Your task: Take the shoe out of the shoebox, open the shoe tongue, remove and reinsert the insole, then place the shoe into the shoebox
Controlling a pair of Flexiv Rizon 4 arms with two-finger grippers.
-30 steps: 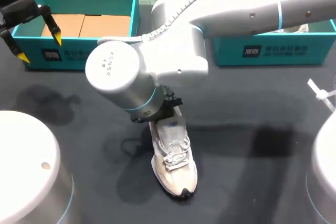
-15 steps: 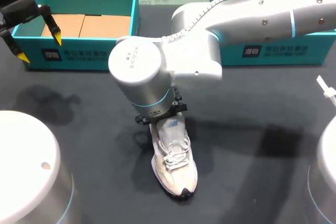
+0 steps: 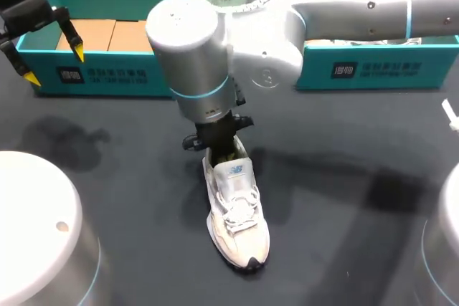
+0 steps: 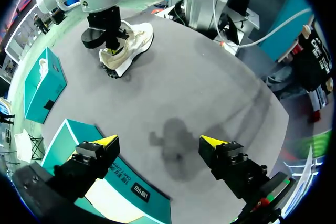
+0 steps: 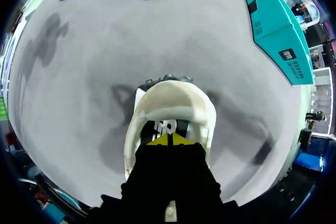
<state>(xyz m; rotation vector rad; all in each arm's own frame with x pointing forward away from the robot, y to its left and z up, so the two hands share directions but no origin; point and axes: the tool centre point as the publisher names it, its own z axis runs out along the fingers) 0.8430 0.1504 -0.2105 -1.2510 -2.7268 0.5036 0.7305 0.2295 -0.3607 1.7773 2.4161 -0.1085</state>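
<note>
Teal cardboard makes both shoeboxes, which stand along the far edge of the dark table (image 3: 344,206). The left shoebox (image 3: 107,73) is near the far left corner. It is open, and only a brown cardboard sheet (image 3: 125,34) lies flat on its bottom. The right shoebox (image 3: 373,69) is near the far right corner. My right arm covers most of it, so I cannot tell what it holds.

The shoe (image 3: 237,213), a cream-white sneaker with white laces, is outside both boxes, upright on its sole around the middle of the table. Its long axis runs from the far edge to the near edge. The toe points to the near edge, a little to the right, and the heel to the far edge.

The right gripper (image 5: 169,139) reaches down into the heel opening with its yellow tips pressed together. Whether something thin is between them, I cannot tell. The left gripper (image 3: 54,67) hangs over the front left corner of the left shoebox, fingers spread wide and holding nothing.
</note>
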